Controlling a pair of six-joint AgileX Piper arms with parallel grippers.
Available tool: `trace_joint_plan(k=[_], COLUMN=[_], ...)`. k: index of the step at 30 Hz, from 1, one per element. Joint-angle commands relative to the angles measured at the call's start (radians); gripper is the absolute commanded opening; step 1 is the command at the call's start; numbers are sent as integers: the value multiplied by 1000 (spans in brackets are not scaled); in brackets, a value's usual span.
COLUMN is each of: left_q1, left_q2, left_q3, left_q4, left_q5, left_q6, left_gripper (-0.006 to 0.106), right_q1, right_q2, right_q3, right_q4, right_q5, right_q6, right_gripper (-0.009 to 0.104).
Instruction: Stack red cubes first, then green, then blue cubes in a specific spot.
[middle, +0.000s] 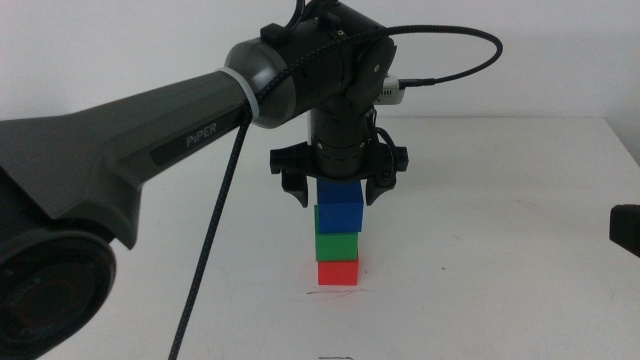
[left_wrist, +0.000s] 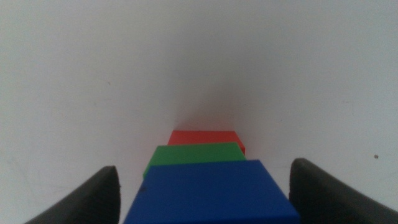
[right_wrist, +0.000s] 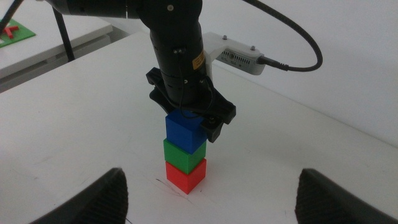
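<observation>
A three-cube stack stands on the white table (middle: 520, 200): the red cube (middle: 338, 272) at the bottom, the green cube (middle: 337, 246) on it, the blue cube (middle: 339, 208) on top. Just below the red cube runs a thin dark line (middle: 335, 292). The left gripper (middle: 338, 190) hangs directly over the stack, its jaws spread either side of the blue cube.
</observation>
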Motion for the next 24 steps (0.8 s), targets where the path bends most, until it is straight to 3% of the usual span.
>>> trace_joint_plan(k=[1,16,24], left_q1=[-2,-2,-2], left_q2=[-86,-323,-526], left_q3=[-26,-26,-26], left_q4=[21,32,82], left_q5=[67,79,79], left_q6=[7,49,226], left_gripper=[94,93,93], right_q1=[-7,-7,-7], right_q2=[6,6,6], right_q3=[-23,-23,-23], right_q4=[-1,-1,-1], right_q5=[-72,-72,-72], right_q6=[-12,-12,-12], right_gripper=[78,78,78])
